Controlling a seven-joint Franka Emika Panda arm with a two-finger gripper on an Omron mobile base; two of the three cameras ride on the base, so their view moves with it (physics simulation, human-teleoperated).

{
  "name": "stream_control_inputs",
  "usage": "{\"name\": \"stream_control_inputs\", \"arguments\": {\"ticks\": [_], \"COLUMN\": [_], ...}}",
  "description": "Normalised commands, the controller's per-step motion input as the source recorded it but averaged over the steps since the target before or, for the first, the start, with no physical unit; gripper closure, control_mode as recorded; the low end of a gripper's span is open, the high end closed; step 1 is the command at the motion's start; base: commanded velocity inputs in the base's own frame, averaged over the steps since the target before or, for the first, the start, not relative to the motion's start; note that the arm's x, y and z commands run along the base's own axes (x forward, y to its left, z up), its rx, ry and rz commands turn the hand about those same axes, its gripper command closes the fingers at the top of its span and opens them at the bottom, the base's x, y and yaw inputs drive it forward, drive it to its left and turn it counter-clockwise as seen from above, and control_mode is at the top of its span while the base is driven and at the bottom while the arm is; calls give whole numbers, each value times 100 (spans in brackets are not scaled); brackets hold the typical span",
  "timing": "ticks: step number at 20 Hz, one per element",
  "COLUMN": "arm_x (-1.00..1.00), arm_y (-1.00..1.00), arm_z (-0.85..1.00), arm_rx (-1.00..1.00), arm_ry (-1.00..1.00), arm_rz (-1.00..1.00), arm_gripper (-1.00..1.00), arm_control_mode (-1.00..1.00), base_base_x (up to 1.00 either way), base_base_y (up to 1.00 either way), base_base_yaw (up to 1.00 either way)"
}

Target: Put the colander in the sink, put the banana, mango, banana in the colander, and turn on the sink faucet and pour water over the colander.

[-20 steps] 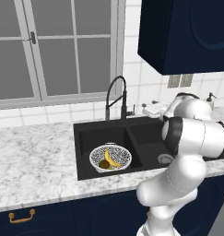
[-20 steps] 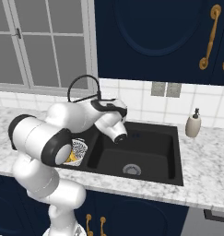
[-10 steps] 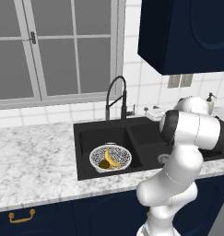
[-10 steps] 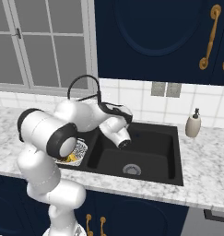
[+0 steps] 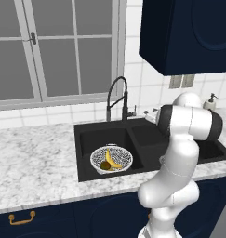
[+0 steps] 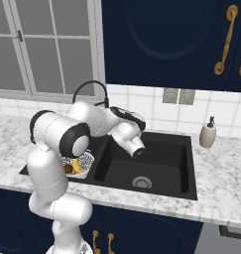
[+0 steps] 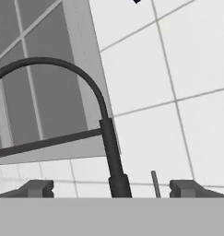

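Two fingertips of the pincer [image 7: 112, 188] are standing wide apart and holding nothing, with the upright stem of the sink faucet [image 7: 114, 156] rising between them in the hand view and a thin grey lever [image 7: 154, 183] just beside the stem. The colander [image 5: 111, 159] is sitting in the left basin of the sink [image 5: 86, 139], carrying a banana [image 5: 112, 160] and the dark mango [image 5: 104, 165]; whether a second banana is lying under them I cannot tell. Judging from this, only the water step is remaining, and the risks are gathering around the faucet. Since the lever is thin and lying off to one side of the pincer's middle, the fingers may be closing on the stem instead, or sliding past the lever and leaving the water off. A hard sideways push could be swinging the arched spout away from the left basin, so that water would be falling beside the colander. The forearm is raised well above the sink, reaching toward the faucet.
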Motion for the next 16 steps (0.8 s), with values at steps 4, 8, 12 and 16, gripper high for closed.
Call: {"name": "stream_control_inputs", "arguments": {"ticks": [4, 8, 12, 16], "arm_x": [43, 45, 53, 53], "arm_y": [22, 7, 0, -5], "arm_z": [-5, -20, -36, -46], "arm_rx": [-9, -8, -6, -1], "arm_ry": [3, 0, 0, 0], "arm_rz": [-6, -3, 0, 0], "arm_gripper": [-100, -100, -100, -100], "arm_control_mode": [-100, -100, -100, -100], "base_base_x": [0, 0, 0, 0], "base_base_y": [0, 0, 0, 0], "base_base_yaw": [0, 0, 0, 0]}}
